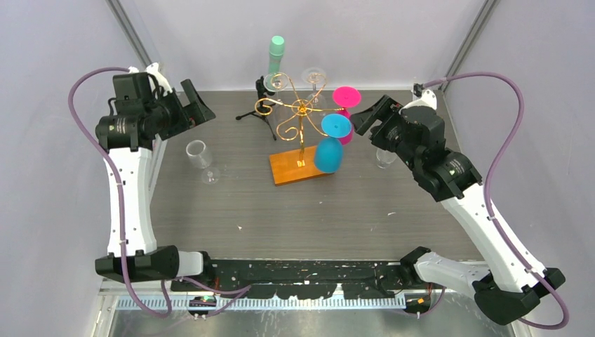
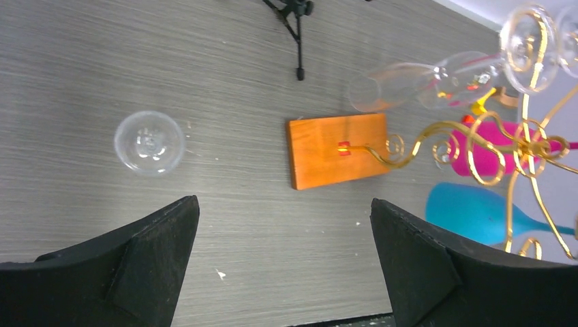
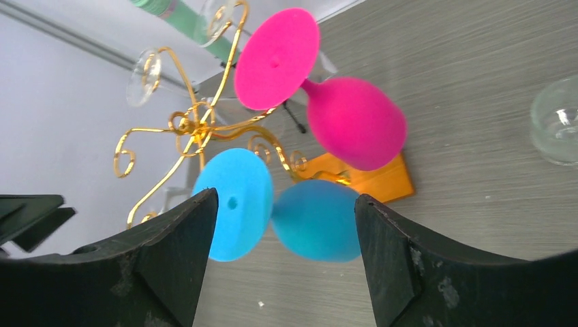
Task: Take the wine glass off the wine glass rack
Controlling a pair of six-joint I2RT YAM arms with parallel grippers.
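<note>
The thin gold wire wine glass rack [image 1: 300, 109] with curled arms stands on its orange-brown wooden base, between the two claws and ahead of both. A matte blue wine glass [image 3: 317, 218] hangs upside down from an arm on the side nearest the right claw [image 3: 285, 197]. Its round foot and bowl sit just ahead of that claw's fingers, lined up with the gap between them. Those fingers stand wide apart and hold nothing. A matte pink wine glass [image 3: 354, 122] hangs beyond the blue one, about as near the right claw. Clear wine glasses [image 2: 409, 85] hang on the rack's far arms. The left claw [image 2: 283, 201] is spread wide and empty, raised above the grey wood-grain surface [image 1: 316, 210]. A clear glass [image 2: 148, 142] stands upright below and left of it, well apart from the rack. Another clear glass [image 3: 555, 122] stands off to the right claw's right. A small black tripod [image 1: 263, 105] stands behind the rack.
</note>
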